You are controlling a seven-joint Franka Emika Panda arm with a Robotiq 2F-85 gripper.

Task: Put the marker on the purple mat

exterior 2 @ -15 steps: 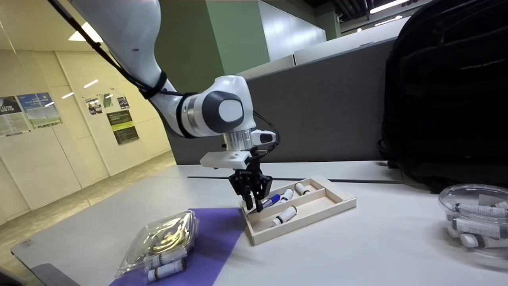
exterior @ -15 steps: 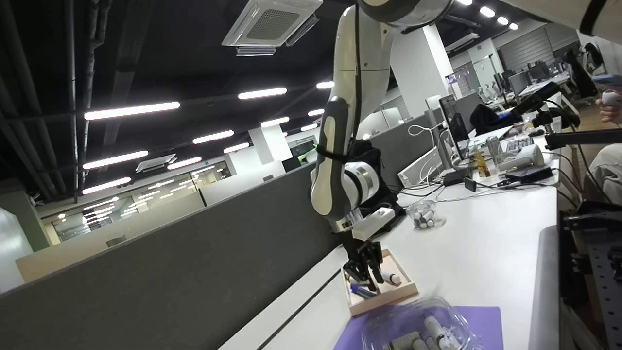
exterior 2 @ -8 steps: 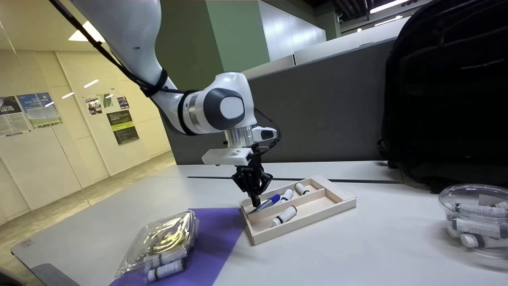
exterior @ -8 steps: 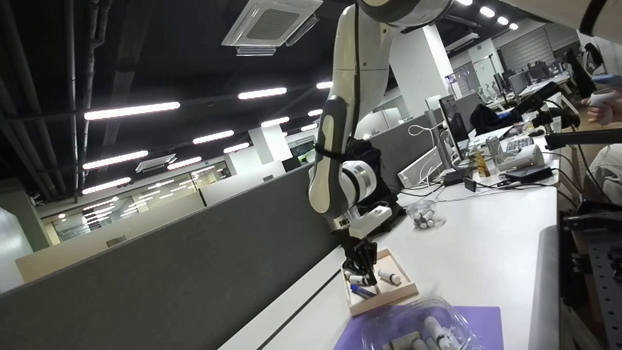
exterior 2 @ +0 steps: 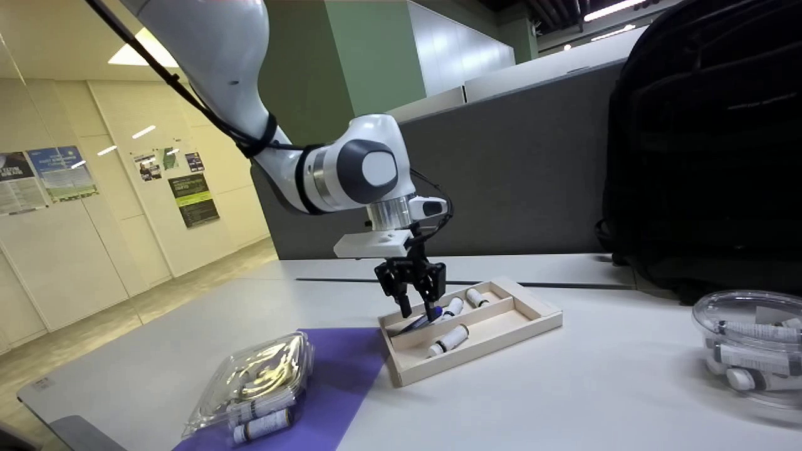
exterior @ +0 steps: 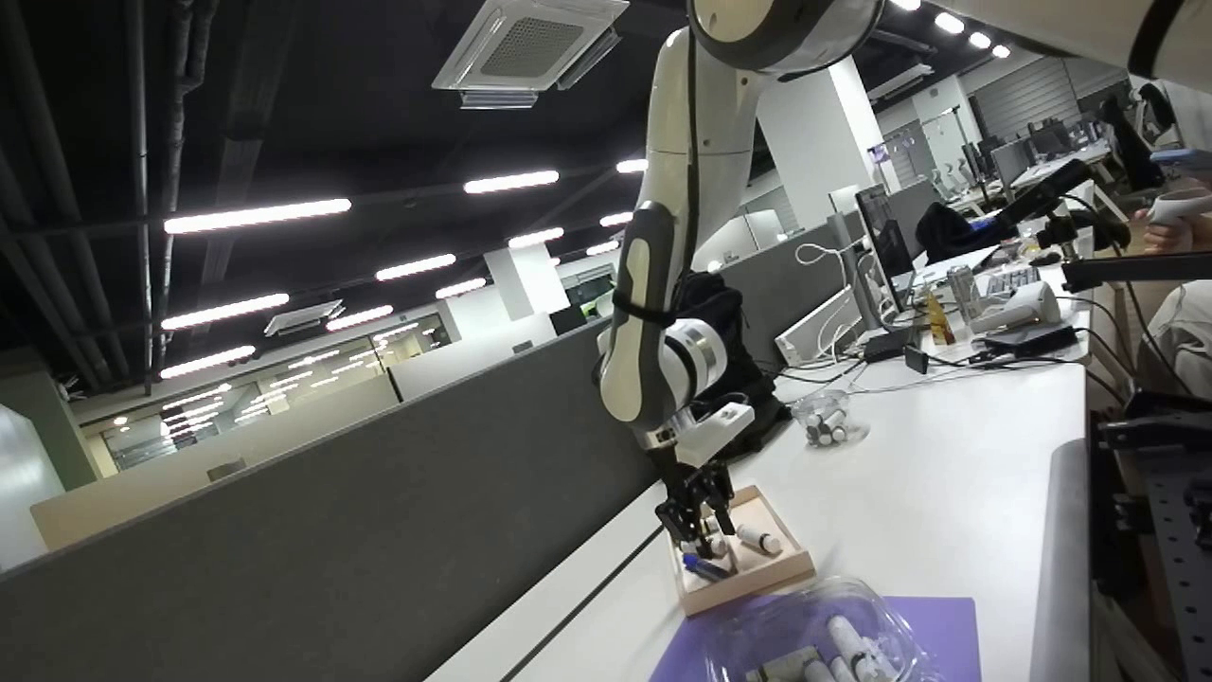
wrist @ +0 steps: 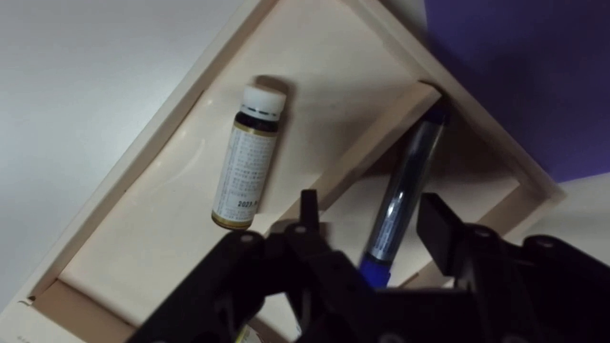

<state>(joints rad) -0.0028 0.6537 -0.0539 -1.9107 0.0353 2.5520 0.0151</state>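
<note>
The marker (wrist: 398,205) has a dark clear barrel and blue ends. It lies tilted in the narrow compartment of the tan wooden tray (wrist: 143,152), one end near the divider and tray wall. It also shows in both exterior views (exterior: 704,567) (exterior 2: 416,324), partly behind a finger. My gripper (wrist: 370,209) is open and empty above the tray, one fingertip on each side of the marker, apart from it. The gripper also shows in both exterior views (exterior: 717,542) (exterior 2: 420,312). The purple mat (exterior 2: 351,363) lies flat beside the tray's end; it shows in the wrist view (wrist: 519,71).
A clear plastic container (exterior 2: 263,369) with small bottles sits on the mat. A white-capped bottle (wrist: 248,162) lies in the tray's wide compartment; others share the narrow one. A round clear tub (exterior 2: 752,351) stands near a black backpack (exterior 2: 702,156). A grey partition (exterior: 379,511) runs behind.
Half a second ago the fingers were partly open; now they are spread wider apart. The gripper has moved farther along the tray, above the marker. The marker stays in the tray.
</note>
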